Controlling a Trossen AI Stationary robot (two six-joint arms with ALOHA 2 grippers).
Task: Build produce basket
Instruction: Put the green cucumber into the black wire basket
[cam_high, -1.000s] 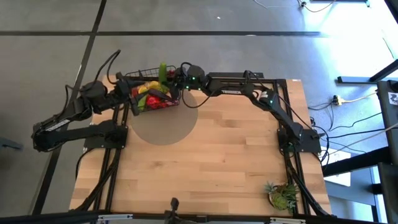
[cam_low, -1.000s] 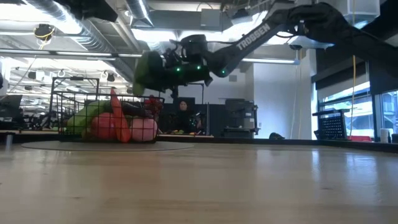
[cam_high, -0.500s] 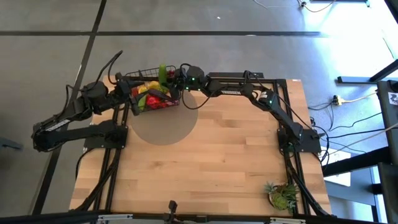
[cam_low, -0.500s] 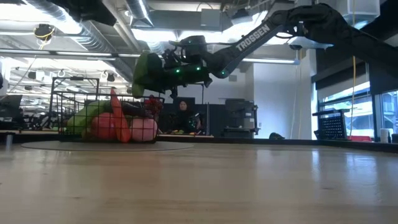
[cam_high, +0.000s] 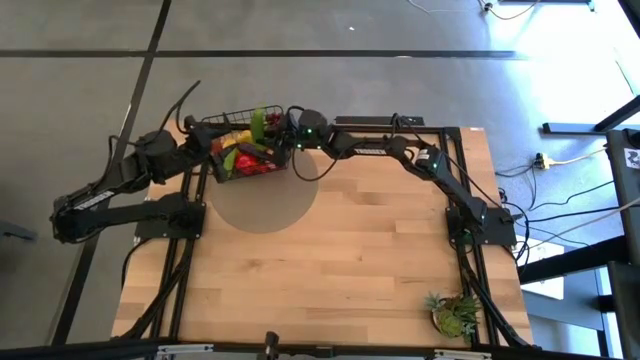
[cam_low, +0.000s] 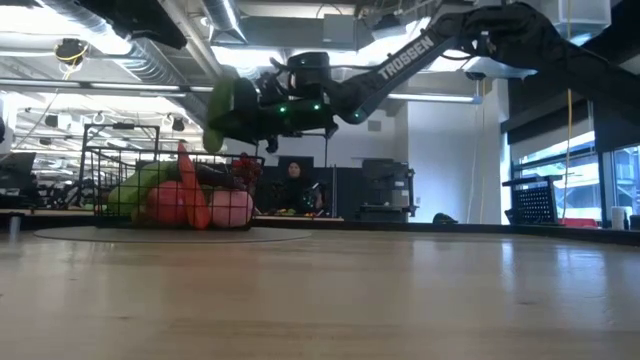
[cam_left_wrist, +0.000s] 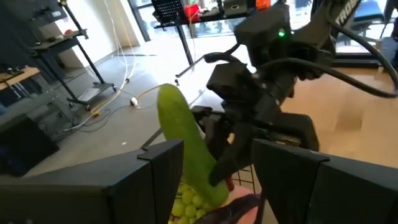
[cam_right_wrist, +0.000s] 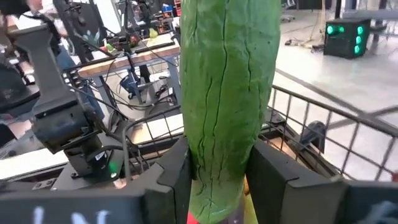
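Cucumber shifted left over basket, near-upright.

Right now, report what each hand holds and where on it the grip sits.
The right hand holds the green cucumber near one end, above the basket. The left hand sits part open above the basket, holding nothing.

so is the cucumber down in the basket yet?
No, the right gripper holds the cucumber in the air above the basket.

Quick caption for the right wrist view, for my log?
Right pincer grips the green cucumber above the wire basket.
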